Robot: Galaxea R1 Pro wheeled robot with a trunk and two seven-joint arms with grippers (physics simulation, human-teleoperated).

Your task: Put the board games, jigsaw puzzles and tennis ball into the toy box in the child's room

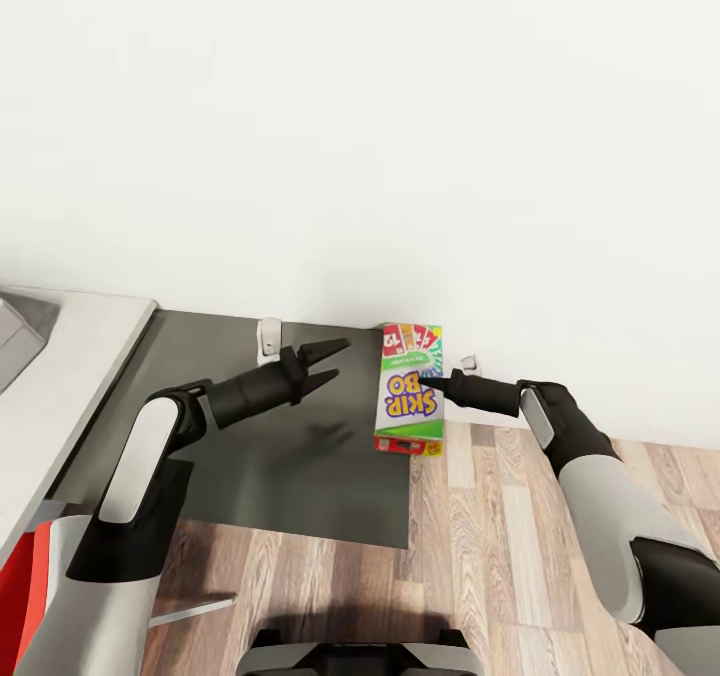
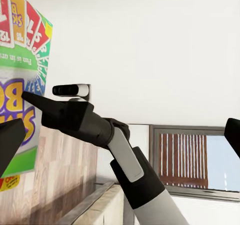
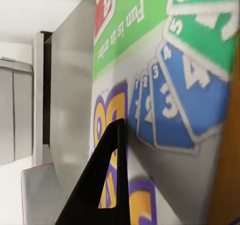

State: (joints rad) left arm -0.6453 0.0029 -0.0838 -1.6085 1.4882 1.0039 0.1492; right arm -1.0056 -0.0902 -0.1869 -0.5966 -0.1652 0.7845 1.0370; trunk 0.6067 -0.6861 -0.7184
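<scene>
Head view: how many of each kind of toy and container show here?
Board games: 1, the Skip-Bo box at the right pincer
Jigsaw puzzles: 0
Tennis balls: 0
Grey bins: 1, a corner on the table
Total: 2

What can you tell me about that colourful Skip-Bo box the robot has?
The Skip-Bo box is a long, flat cardboard-looking game box, white with purple-and-yellow lettering, a green band and fanned numbered cards in red, blue and green; its near end is red. It appears held in the air near the white wall, over the edge of the dark-grey surface, with the right hand at its face.
</scene>
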